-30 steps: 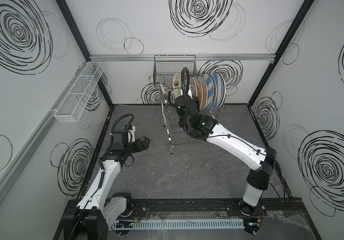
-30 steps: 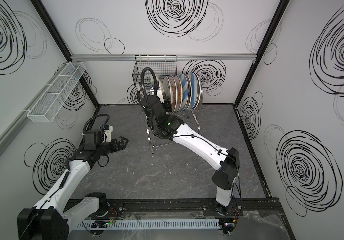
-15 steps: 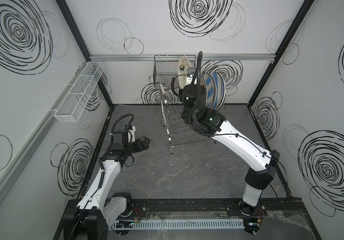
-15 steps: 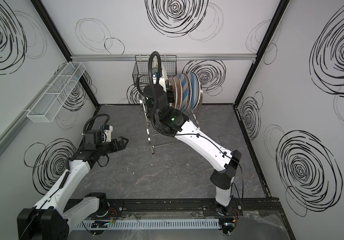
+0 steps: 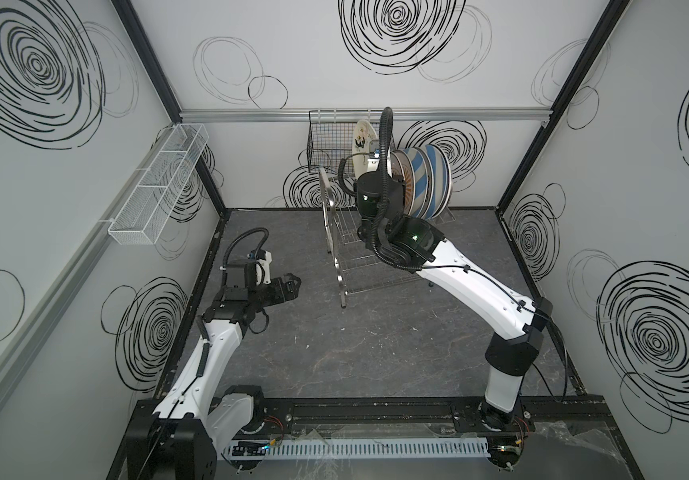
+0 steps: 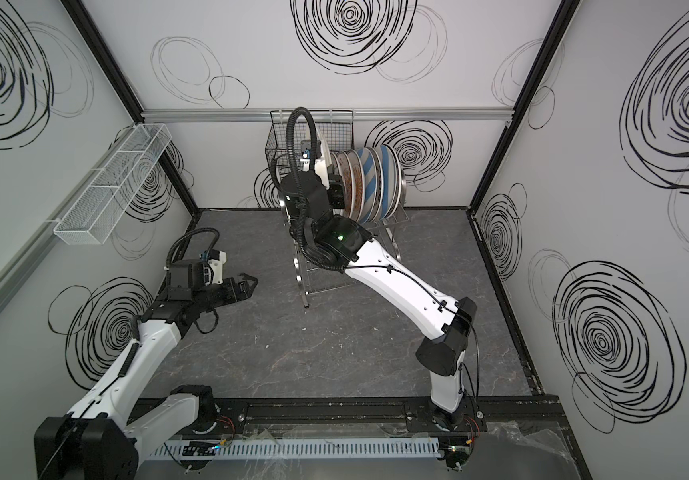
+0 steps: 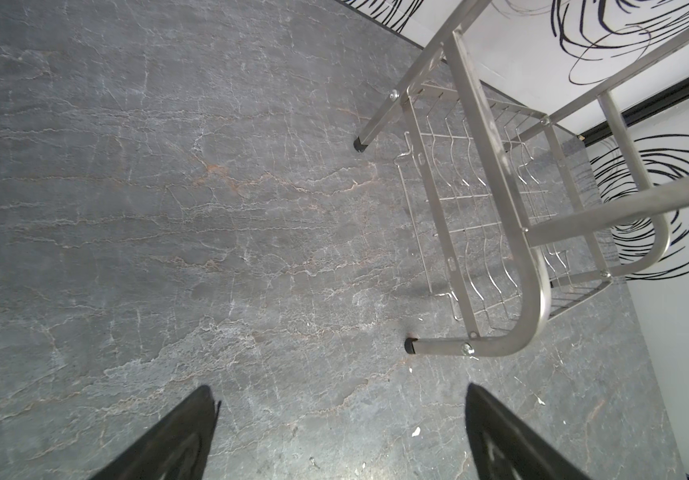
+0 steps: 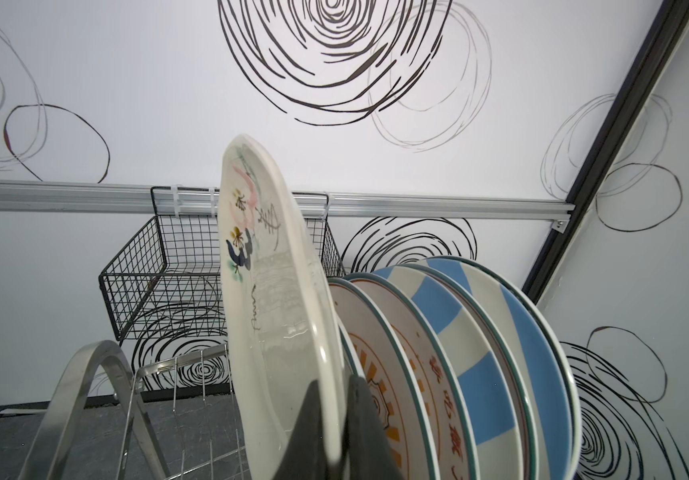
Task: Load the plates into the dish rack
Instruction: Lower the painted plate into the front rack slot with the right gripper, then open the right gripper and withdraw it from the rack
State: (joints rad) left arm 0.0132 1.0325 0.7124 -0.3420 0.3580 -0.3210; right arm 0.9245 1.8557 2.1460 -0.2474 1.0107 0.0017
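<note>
Left of the dish rack [image 7: 500, 174], the left gripper [image 5: 291, 283] hangs wide open, empty. Above the rack, the right gripper [image 8: 339, 409] pinches the cream floral plate [image 8: 268, 291] by its rim, beside the racked plates [image 8: 459, 353]. Lowered askew, it could clip them or miss its slot.

The dark grey marble-veined desk [image 5: 376, 353] carries a shiny steel wire dish rack [image 5: 337, 266] at far centre, on black-capped feet [image 7: 410, 345].
</note>
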